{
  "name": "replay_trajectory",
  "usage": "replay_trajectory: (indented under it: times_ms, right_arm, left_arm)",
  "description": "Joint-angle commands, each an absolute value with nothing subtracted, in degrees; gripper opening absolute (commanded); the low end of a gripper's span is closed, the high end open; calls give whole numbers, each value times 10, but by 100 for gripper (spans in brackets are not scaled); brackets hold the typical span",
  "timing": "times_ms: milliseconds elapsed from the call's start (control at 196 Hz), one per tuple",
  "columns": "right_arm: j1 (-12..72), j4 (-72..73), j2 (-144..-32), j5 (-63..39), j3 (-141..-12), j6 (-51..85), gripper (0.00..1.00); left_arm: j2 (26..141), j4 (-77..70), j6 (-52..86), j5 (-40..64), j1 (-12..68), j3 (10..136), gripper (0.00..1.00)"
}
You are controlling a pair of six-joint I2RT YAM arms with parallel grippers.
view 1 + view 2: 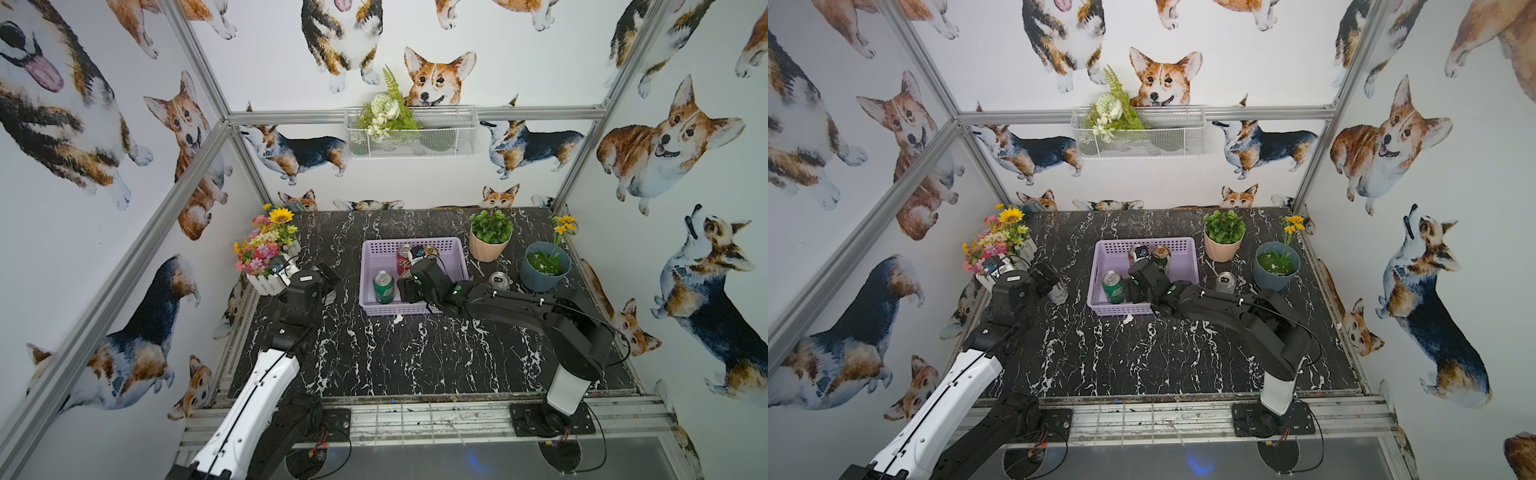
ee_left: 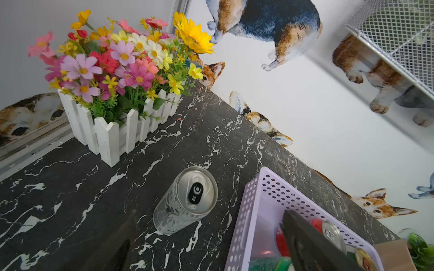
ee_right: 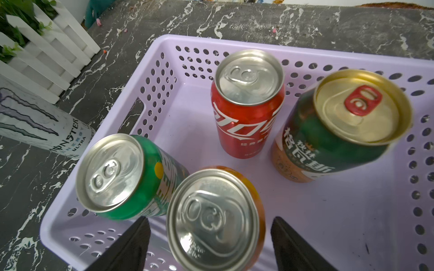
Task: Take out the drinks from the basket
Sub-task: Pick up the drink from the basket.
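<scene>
The right pincer [image 3: 210, 223] reaches into the basket [image 3: 164, 77] with jaws apart, one finger on each side of the orange can [image 3: 215, 211]; a thin gap shows at either finger, so it straddles the can without a visible grip. That can stands by the basket's near wall; the green can [image 3: 126, 176] is just beside it on the left, leaving that finger a narrow slot; the other finger has bare basket floor beyond it. Farther in, clear of the pincer, stand the red can [image 3: 246, 110] and the dark-green can [image 3: 340, 126].

The left pincer [image 1: 1046, 275] hangs released and empty over a silver can [image 2: 185, 201] on the worktop [image 1: 374, 353], between the basket and the fence planter [image 2: 112, 136]; a second silver can [image 1: 500, 281] stands right of the basket, near a blue pot [image 1: 545, 270] and a peach pot [image 1: 489, 245]. Bare marble runs from the basket to the worktop's front edge.

In both top views the right arm hides the orange can; only the right wrist view shows it.
</scene>
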State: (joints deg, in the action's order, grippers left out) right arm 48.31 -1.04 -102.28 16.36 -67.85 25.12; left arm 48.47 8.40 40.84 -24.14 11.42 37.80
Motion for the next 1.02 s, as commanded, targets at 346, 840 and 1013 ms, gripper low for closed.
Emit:
replay_trajectory:
  times_ms: [346, 840, 1013]
  right_arm:
    - [483, -98, -1085, 175, -749, 275, 75]
    - [482, 59, -1058, 177, -665, 253, 82]
    - [476, 25, -1070, 188, -704, 257, 82]
  left_arm:
    - [483, 84, 397, -226, 114, 377, 100]
    - [484, 85, 396, -215, 114, 381, 100]
    - [488, 84, 393, -215, 114, 381, 100]
